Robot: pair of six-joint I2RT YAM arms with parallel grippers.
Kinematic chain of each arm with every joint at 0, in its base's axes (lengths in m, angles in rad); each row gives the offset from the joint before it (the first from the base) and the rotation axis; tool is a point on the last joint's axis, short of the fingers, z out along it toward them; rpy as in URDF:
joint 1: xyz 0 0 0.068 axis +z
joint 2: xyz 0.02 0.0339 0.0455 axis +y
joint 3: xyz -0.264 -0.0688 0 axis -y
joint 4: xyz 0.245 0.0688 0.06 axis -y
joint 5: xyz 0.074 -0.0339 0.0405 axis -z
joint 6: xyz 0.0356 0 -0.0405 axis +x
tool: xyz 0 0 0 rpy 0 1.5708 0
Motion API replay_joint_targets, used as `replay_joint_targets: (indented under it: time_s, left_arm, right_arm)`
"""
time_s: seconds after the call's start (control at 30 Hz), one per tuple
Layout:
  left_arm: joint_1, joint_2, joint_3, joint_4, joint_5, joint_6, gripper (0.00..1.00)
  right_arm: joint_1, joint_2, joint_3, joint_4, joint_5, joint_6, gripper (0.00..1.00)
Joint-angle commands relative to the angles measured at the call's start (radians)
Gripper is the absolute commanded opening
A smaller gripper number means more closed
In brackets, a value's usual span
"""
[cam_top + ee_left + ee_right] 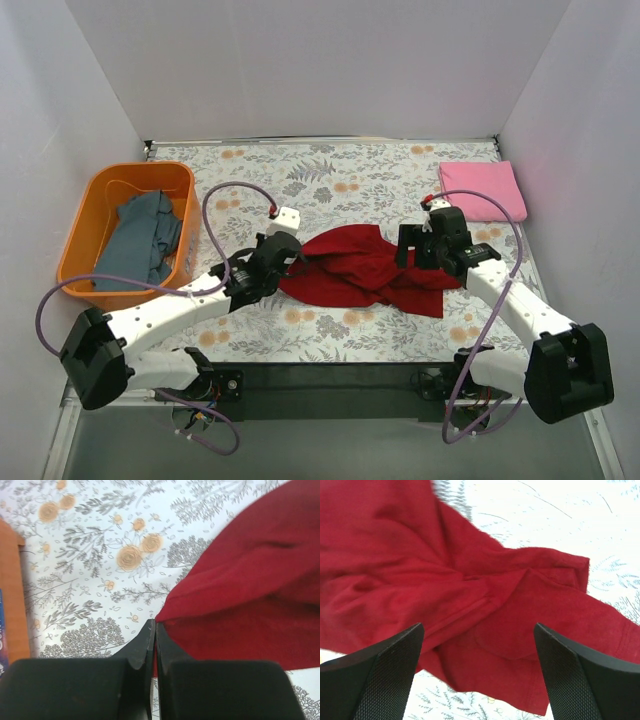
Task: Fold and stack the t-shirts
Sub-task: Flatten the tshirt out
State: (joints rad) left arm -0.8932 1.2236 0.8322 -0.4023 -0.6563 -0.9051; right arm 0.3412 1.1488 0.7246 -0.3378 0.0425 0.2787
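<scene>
Overhead, at mid-counter (330,180), the dark red t-shirt (360,270) lies crumpled between both arms. The left fingers (292,260) meet its left edge and the right fingers (405,243) sit over its right part. Only this view shows the pink t-shirt (482,188), folded at the far right corner, and the grey-blue t-shirt (145,240) in the orange basket (125,170).

Left wrist view: left fingers (142,650) pressed together, a sliver of red cloth pinched between them at the shirt's edge.

Right wrist view: right fingers (385,665) spread wide above the creased shirt, gripping nothing.
</scene>
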Motion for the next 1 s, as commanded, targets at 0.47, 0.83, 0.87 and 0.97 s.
replay_joint_targets:
  time_s: [0.47, 0.83, 0.87, 0.97]
  left_arm:
    - [0.046, -0.136, -0.064, 0.066, -0.049, -0.020, 0.00]
    - [0.295, -0.148, 0.163, 0.077, 0.075, 0.069, 0.00]
    - [0.301, -0.147, 0.195, 0.076, 0.070, 0.096, 0.00]
    - [0.315, -0.150, 0.294, 0.054, 0.058, 0.118, 0.00]
  right_arm:
    - [-0.047, 0.242, 0.065, 0.095, -0.222, 0.079, 0.40]
    - [-0.111, 0.131, 0.439, 0.033, 0.028, -0.078, 0.01]
    - [-0.113, 0.118, 0.487, 0.033, 0.042, -0.107, 0.01]
    - [-0.113, 0.059, 0.527, 0.037, 0.097, -0.139, 0.01]
